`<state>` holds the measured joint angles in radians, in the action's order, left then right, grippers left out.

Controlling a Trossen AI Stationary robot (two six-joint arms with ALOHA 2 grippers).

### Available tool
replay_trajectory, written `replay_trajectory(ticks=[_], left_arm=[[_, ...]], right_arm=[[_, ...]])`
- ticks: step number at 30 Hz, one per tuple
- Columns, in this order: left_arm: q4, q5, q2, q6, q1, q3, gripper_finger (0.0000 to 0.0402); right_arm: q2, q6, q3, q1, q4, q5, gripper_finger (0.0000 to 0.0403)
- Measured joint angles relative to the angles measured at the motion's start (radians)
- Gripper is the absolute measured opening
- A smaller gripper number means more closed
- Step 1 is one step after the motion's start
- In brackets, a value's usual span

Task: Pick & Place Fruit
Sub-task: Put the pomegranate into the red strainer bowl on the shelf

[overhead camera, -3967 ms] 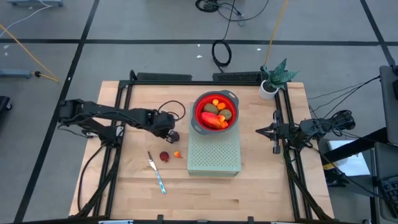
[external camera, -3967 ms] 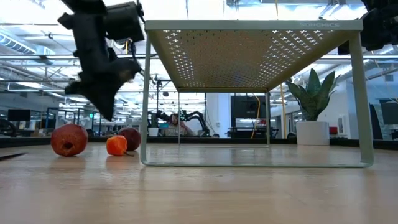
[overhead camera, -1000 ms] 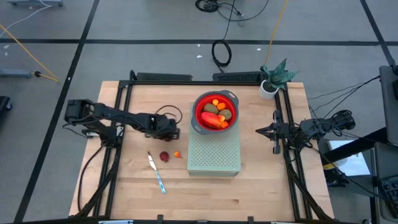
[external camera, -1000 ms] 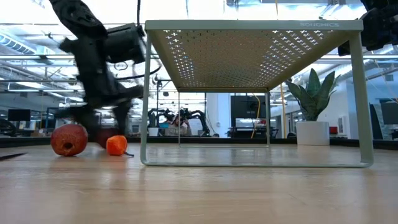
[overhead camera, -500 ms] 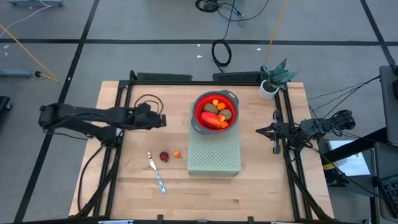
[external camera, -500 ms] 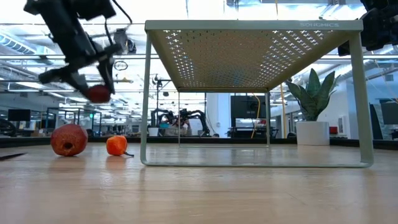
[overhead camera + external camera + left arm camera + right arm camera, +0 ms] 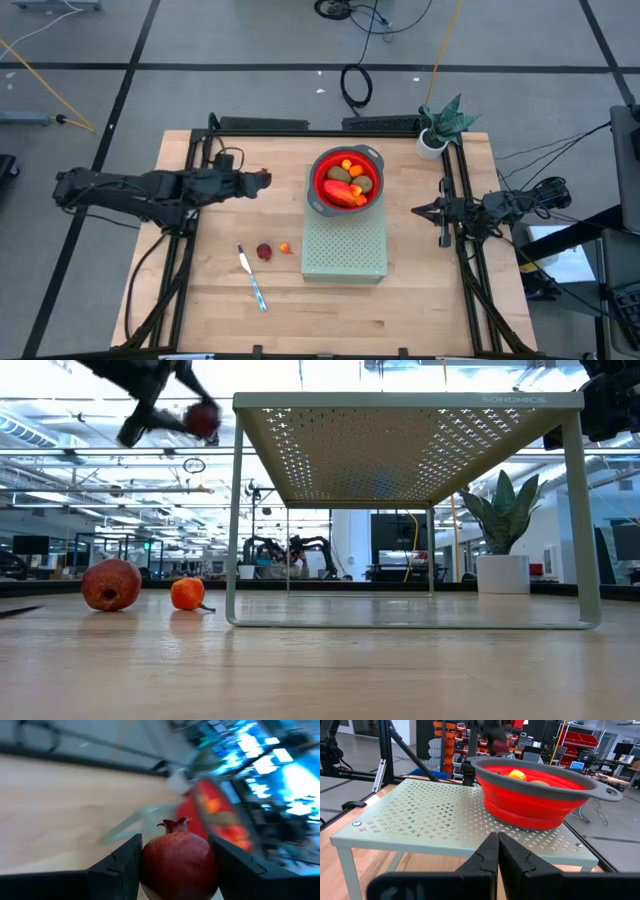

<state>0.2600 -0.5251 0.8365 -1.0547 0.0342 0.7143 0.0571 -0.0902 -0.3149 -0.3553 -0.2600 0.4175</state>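
Observation:
My left gripper (image 7: 262, 180) is raised over the table left of the red bowl (image 7: 347, 181) and shut on a dark red ball of fruit (image 7: 179, 865), which shows high up in the low view (image 7: 203, 418). The bowl holds several fruit and stands on a pale green perforated stand (image 7: 345, 250). Another dark red ball (image 7: 264, 251) and a tiny orange ball (image 7: 285, 248) lie on the wood. My right gripper (image 7: 418, 211) waits shut at the table's right side, higher than the stand's top (image 7: 496, 840). My left gripper pinches the dark red ball by two opposite sides (image 7: 146, 865) between its two fingers (image 7: 125, 862). The fingers come nearly level from the table's left, slanting a little downward. The ball hangs clear of the table, its small crown (image 7: 173, 824) showing beyond the fingertips.
A thin knife with a light-blue handle (image 7: 252, 279) lies near the two loose fruit. A potted plant (image 7: 440, 128) stands at the far right corner. Black frame rails run along the table's left, right and far sides.
My left gripper has risen from the table with the dark red ball, which is now lifted clear to well above the height of the stand's top. It has tipped from pointing down to nearly level and has shifted toward the table's far edge.

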Motion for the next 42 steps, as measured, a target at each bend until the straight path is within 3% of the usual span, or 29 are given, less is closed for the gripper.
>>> replay_trajectory(ticks=[9,19,32,42], left_arm=[[-0.383,0.097,0.001,0.275,0.064,0.000,0.0200],[-0.661,0.307,0.001,0.446,0.126,0.001,0.0200],[-0.874,0.553,0.001,0.735,0.199,0.001,0.0200],[-0.990,0.626,0.035,0.948,0.220,0.002,0.0200]], right_arm=[[0.000,0.000,0.000,0.000,0.000,0.000,0.0000],[0.000,-0.001,0.000,0.000,0.000,0.000,0.0000],[0.000,-0.004,0.000,0.000,0.000,0.000,0.0000],[0.000,-0.035,0.000,0.000,-0.001,0.000,0.0000]])
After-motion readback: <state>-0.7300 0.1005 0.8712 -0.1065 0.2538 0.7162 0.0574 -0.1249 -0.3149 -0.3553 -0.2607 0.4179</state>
